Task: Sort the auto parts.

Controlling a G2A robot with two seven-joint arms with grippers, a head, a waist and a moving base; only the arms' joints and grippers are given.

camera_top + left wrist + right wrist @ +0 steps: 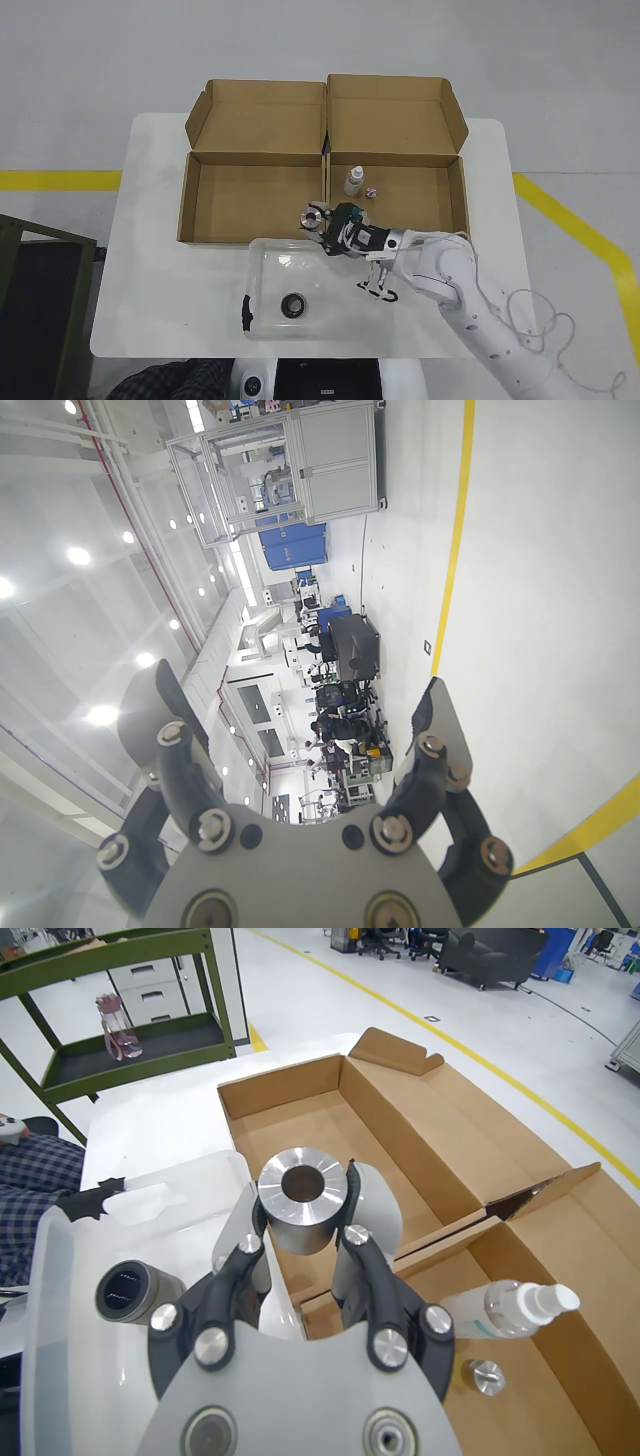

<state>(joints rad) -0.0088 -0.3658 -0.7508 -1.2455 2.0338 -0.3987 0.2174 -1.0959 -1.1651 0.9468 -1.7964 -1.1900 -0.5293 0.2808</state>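
Pinched bore-up in right gripper point(304, 1223): steel sleeve point(300, 1183), over near edge of cardboard box point(300, 1128) just ahead, probably held high to clear that wall. Beside gripper, in clear bin point(60, 1253), dark bearing point(132, 1290) unsorted. Left gripper point(300, 680) spread, empty.

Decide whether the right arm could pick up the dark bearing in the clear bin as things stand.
Probably not yet. The bearing lies uncovered in the open clear bin beside the right gripper, so the way looks free, but that gripper is shut on a metal cylinder it must release first.
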